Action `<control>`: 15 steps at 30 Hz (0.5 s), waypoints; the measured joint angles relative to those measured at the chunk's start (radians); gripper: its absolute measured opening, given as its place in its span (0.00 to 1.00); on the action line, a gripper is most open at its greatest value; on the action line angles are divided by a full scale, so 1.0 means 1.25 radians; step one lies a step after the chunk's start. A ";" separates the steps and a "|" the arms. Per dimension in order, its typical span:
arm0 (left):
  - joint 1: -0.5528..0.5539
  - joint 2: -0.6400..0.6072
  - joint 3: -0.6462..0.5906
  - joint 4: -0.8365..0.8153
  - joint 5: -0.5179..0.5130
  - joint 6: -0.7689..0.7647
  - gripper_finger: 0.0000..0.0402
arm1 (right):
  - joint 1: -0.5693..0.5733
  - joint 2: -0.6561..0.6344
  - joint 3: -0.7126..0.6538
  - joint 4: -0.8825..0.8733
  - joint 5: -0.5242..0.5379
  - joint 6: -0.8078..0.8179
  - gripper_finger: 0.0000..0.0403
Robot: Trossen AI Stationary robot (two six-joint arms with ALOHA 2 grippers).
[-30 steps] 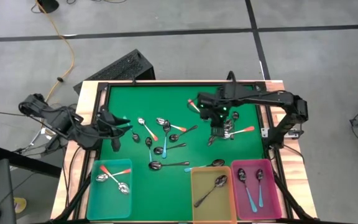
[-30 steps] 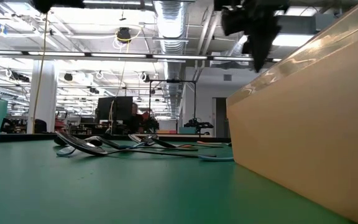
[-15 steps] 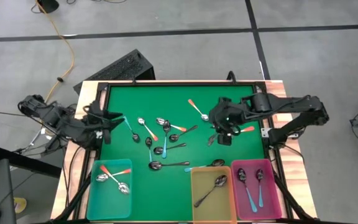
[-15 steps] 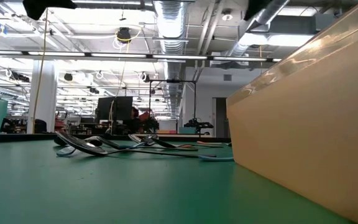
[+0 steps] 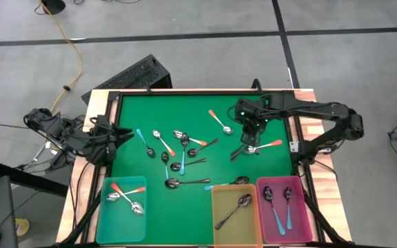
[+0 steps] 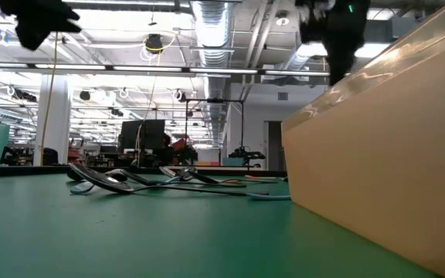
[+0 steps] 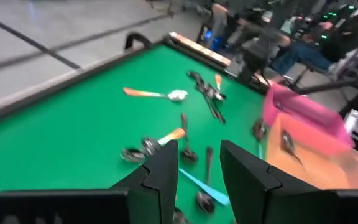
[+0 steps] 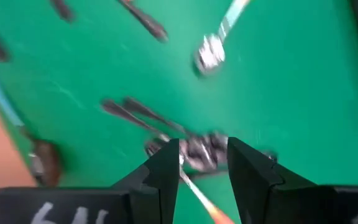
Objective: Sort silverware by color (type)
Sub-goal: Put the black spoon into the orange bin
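Right gripper (image 5: 248,132) hovering at right of centre in the high view, fingers (image 8: 166,163) parted with nothing between them, over a small heap of spoons (image 5: 251,146). Left gripper (image 5: 116,135) waiting at the mat's left edge, fingers (image 7: 163,168) apart, empty. More spoons (image 5: 178,157) lying scattered mid-mat; others sitting in the teal bin (image 5: 103,207), yellow bin (image 5: 219,220) and pink bin (image 5: 300,226) along the bottom.

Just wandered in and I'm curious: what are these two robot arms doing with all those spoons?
They are sorting small metal-bowled spoons by handle colour into three plastic bins: teal bin, yellow bin and pink bin, each already holding one or two. The right gripper hovers, jaws open and empty, over a cluster of spoons at the green mat's right side. The left gripper waits open at the left edge. More spoons lie scattered mid-mat.
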 joint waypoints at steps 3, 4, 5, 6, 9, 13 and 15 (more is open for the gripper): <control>0.000 -0.026 -0.034 0.000 0.037 -0.045 0.26 | -0.061 -0.014 -0.094 0.056 0.002 0.070 0.36; 0.000 -0.033 -0.043 0.000 0.048 -0.058 0.26 | -0.084 -0.016 -0.119 0.070 0.011 0.106 0.36; 0.000 -0.039 -0.050 0.002 0.055 -0.066 0.26 | -0.106 -0.018 -0.140 0.074 0.020 0.160 0.36; 0.000 -0.046 -0.057 0.001 0.060 -0.072 0.26 | -0.124 -0.019 -0.156 0.073 0.026 0.212 0.36; 0.000 -0.062 -0.072 0.001 0.056 -0.073 0.26 | -0.164 -0.024 -0.216 0.066 0.031 0.330 0.36; 0.000 -0.080 -0.076 0.000 0.042 -0.071 0.26 | -0.167 -0.027 -0.287 0.103 0.030 0.373 0.36; 0.000 -0.089 -0.076 0.000 0.042 -0.072 0.26 | -0.175 -0.026 -0.322 0.151 0.029 0.386 0.36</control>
